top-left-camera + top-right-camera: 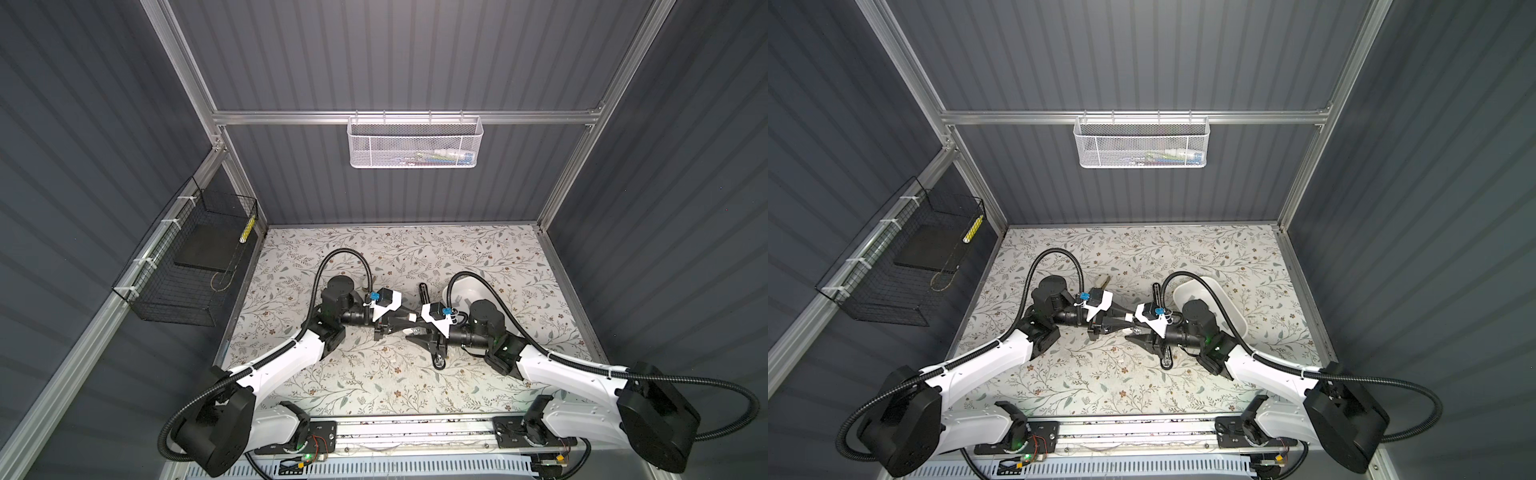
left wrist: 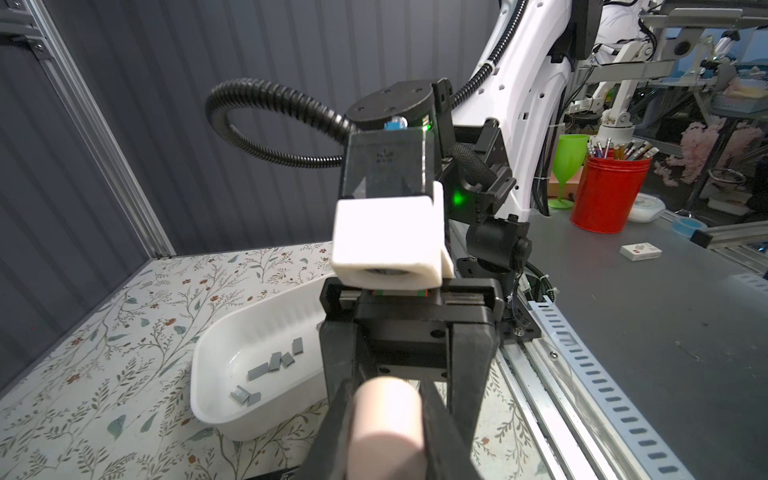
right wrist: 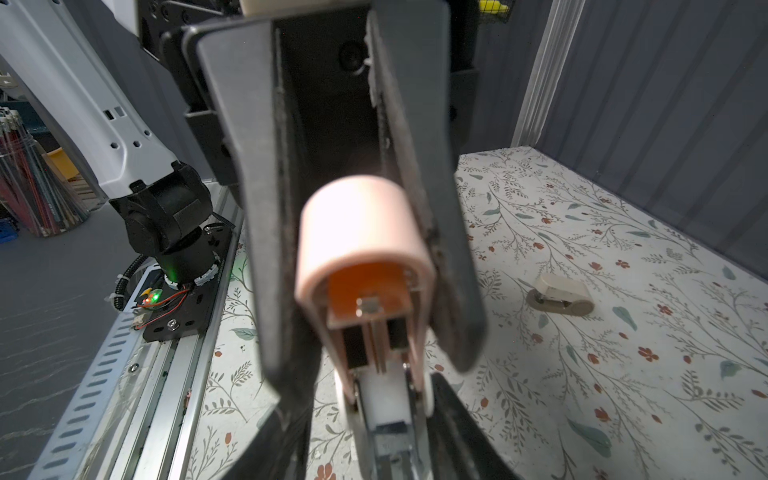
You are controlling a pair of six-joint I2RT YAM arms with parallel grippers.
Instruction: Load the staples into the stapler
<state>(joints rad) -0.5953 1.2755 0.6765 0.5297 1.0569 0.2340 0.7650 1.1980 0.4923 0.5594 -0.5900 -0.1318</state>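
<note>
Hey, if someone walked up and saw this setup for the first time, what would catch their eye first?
Mid-table, the left gripper and right gripper meet nose to nose at a pink stapler, which is opened up, its inner rail showing. Beside the right arm sits a white tray holding loose grey staples, all on a floral-patterned table.

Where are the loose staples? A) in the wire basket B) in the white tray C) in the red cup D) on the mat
B: the left wrist view shows the grey staples lying on the floor of the tray.
</note>
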